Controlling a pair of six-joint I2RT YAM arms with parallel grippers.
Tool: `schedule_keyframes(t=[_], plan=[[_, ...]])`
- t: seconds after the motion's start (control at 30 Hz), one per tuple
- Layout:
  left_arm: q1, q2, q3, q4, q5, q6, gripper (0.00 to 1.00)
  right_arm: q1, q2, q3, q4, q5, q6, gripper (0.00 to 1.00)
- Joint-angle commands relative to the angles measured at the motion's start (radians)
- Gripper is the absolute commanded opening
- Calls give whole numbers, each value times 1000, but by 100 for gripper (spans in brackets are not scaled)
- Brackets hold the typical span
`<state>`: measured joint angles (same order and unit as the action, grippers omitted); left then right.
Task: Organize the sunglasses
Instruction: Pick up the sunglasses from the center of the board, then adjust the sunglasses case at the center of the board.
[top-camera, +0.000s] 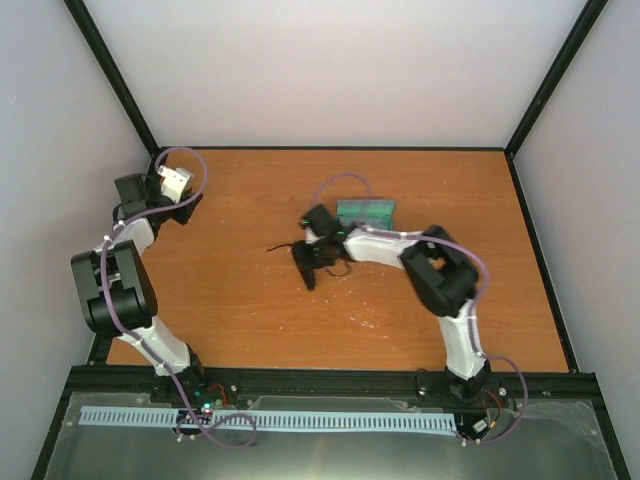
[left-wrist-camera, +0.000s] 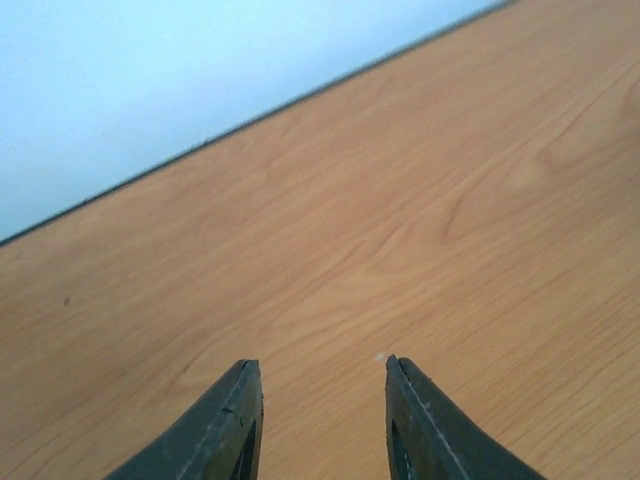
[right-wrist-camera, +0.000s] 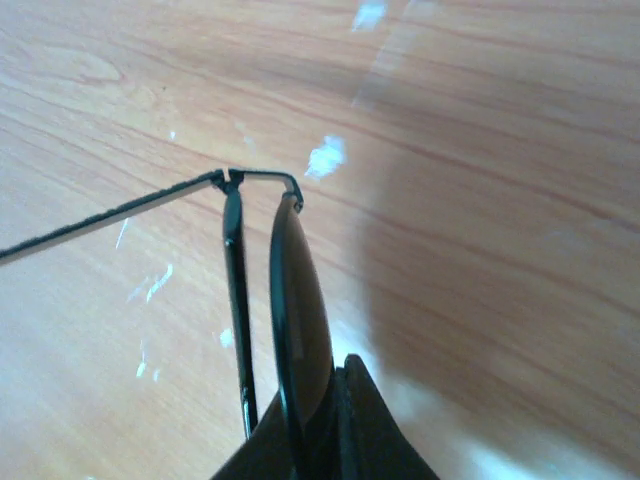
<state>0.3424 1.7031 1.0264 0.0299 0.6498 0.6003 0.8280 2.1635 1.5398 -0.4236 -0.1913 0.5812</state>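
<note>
The right tool (right-wrist-camera: 322, 418) is clamped on the small black dark-lensed sunglasses (right-wrist-camera: 300, 290) near the oblong grey-green case (top-camera: 365, 211), while the left tool (left-wrist-camera: 320, 372), far from that case, has its fingers apart.

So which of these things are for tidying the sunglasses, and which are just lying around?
For the job: the sunglasses, gripped in the right arm's jaws; probably also the case showing green, close behind them.

Just there: the left arm, jaws open and empty at the far left; white smudges on the table.
</note>
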Motion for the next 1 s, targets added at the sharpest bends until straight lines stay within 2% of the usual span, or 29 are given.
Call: schedule_keyframes(t=[0.0,0.07,0.13,0.23,0.27,0.3,0.4,0.57,0.73,0.97], plan=[[4,-55,66,-6,202,-195,35,-181,-253,-462,743,-399,191,3],[-15,-62,71,-10,224,-216,34,-270,-296,-692,1201,-524,421,3],[-73,-80,50,-5,211,-201,34,-326,-275,-818,1555,-576,591,3],[-192,-109,2,1,156,-153,34,-351,-202,-890,1987,-593,771,3],[-233,-117,-14,11,131,-149,34,-354,-174,-902,2078,-581,818,3],[-264,-118,-21,20,110,-149,34,-358,-158,-910,2098,-568,846,3],[-324,-83,-10,36,67,-156,34,-360,-180,-974,2099,-492,787,3],[-355,73,142,-11,-21,-171,32,-378,-298,-1137,2048,-297,700,3],[-413,245,312,-52,-69,-163,28,-383,-523,-1241,1756,-128,550,3],[-529,492,599,-199,-65,-130,26,-400,-886,-1265,1217,107,414,3]])
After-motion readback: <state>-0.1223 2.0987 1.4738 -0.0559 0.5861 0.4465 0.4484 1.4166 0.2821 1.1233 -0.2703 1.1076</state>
